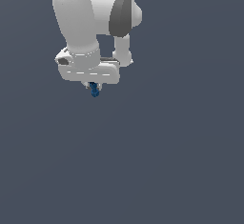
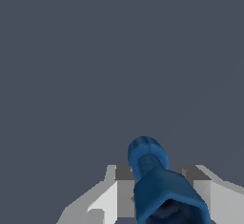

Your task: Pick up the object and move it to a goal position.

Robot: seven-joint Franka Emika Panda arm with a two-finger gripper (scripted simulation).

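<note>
Dark-blue knobbly peg (image 2: 162,189) clamped between the white gripper's (image 1: 94,86) two fingers (image 2: 112,194), its rounded tip poking out beyond them, white arm (image 1: 90,23) above, plain grey surface (image 1: 167,161) all around, no table edge visible

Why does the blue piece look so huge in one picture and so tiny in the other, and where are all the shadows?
In the wrist view the camera sits right behind the gripper, so the blue object fills the foreground with coarse, blocky edges. In the exterior view the same object is a small speck under the white gripper. Neither view shows cast shadows or glare: the grey background is flat and even.
</note>
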